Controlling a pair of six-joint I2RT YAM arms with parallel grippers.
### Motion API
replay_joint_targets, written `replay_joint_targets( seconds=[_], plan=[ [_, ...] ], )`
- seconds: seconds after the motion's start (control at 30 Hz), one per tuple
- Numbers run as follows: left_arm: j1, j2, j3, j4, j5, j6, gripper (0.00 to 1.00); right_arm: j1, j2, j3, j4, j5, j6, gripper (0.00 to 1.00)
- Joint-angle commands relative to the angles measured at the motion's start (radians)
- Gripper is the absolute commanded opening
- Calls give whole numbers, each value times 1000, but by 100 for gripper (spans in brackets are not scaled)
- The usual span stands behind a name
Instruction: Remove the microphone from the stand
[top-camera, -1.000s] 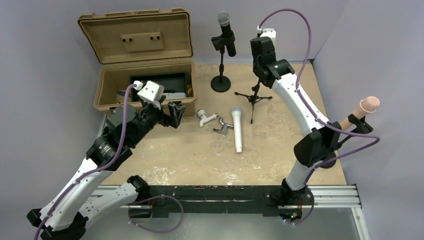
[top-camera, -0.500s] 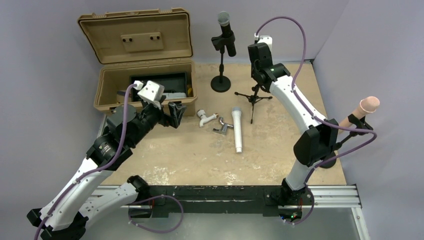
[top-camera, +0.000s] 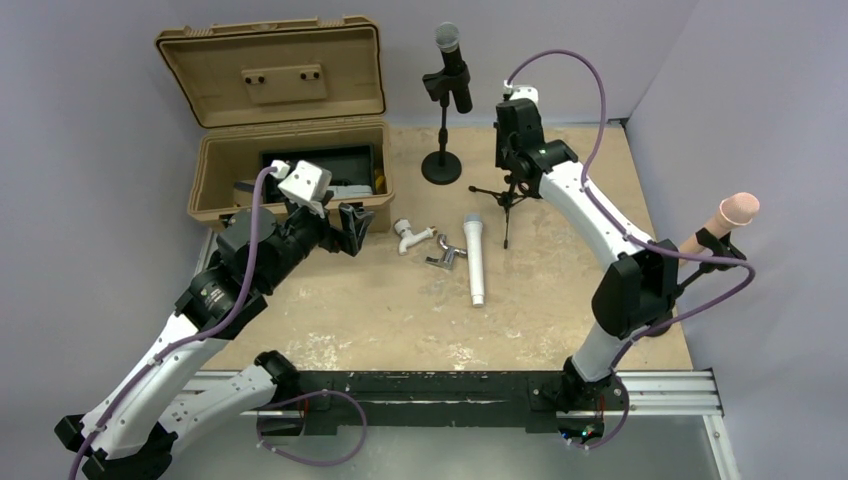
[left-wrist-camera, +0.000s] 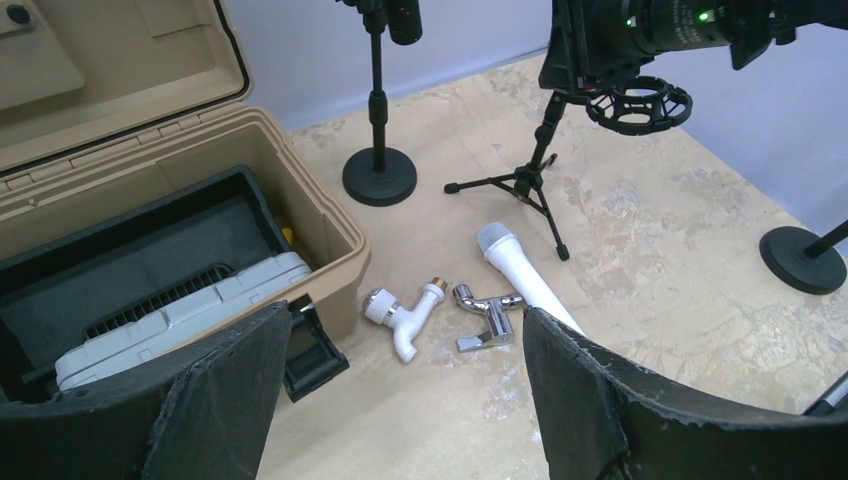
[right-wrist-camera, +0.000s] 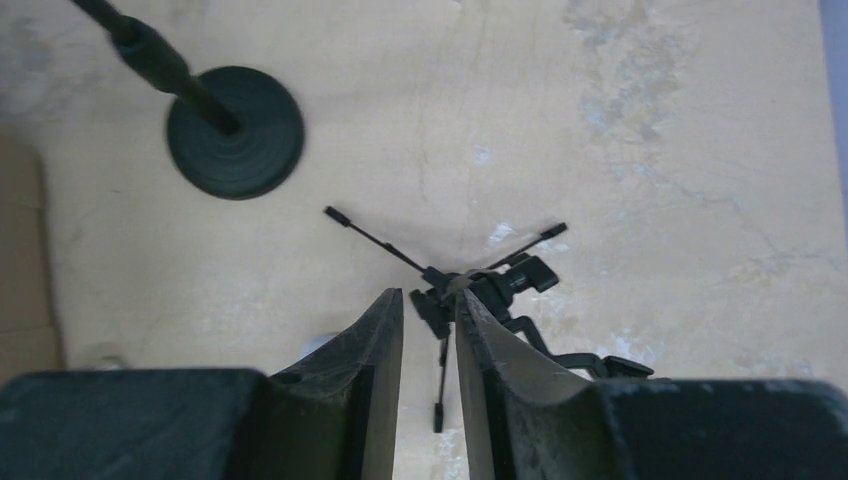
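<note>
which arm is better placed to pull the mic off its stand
Right. The right gripper hovers over the tripod, just beside the black microphone in its round-base stand; the left gripper sits by the open case, farther away.

A: From where does the top view look?

B: From high at the 6 o'clock edge, facing 12 o'clock and downward, far enough to hold the whole tabletop (top-camera: 560, 300).

A: And the wrist views?

B: The left one sits high beside the open case (left-wrist-camera: 330, 240), facing about 2 o'clock. The right one looks straight down, close over the tripod stand (right-wrist-camera: 505, 277). All three share this tripod stand and the round-base stand (right-wrist-camera: 235, 132).
</note>
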Motion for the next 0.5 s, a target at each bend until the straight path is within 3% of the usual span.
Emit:
replay_joint_targets(
  seconds=[0.0, 0.13, 0.47],
  plan=[
    [-4, -5, 7, 37, 12, -12, 83, 43, -130, -49, 145, -165, 6, 29],
    [-4, -2, 5, 38, 12, -15, 83, 149, -152, -131, 179, -106, 78, 38],
    [-5, 7, 4, 37, 20, -28, 83, 187, -219, -445, 325, -69, 291, 33]
  ],
)
